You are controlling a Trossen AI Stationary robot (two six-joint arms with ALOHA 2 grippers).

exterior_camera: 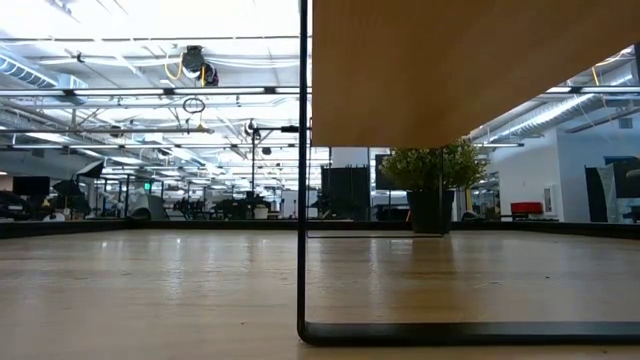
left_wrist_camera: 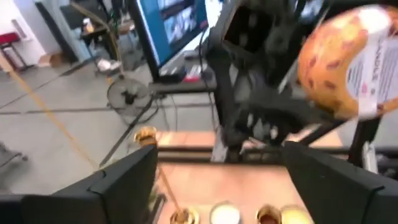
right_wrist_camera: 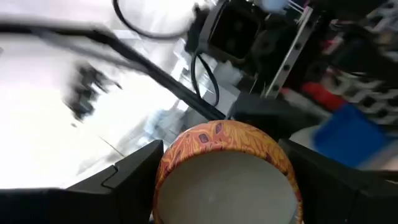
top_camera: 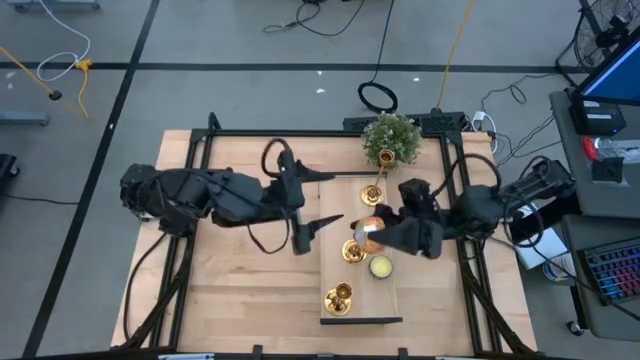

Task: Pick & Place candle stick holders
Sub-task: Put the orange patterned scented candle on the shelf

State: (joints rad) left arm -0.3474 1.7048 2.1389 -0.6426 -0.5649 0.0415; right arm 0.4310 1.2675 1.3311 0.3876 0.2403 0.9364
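Over the long pale wooden tray [top_camera: 392,305], right gripper [top_camera: 372,232] is clamping an orange patterned round candle [right_wrist_camera: 227,171]; shiny gold metal candle stick holders [top_camera: 340,297] are standing beside it. Left gripper [top_camera: 318,225] is hovering agape near the tray's left edge.

Overhead camera: straight down over whole tabletop [top_camera: 240,270]. Low camera: tabletop level, facing the room. Wrist cameras: close, forward-facing; both share the orange patterned jar [left_wrist_camera: 348,62] with overhead.

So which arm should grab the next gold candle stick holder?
Probably left: its end effector is open and empty beside the board, near a candle stick holder. The right end effector is shut on an orange candle.
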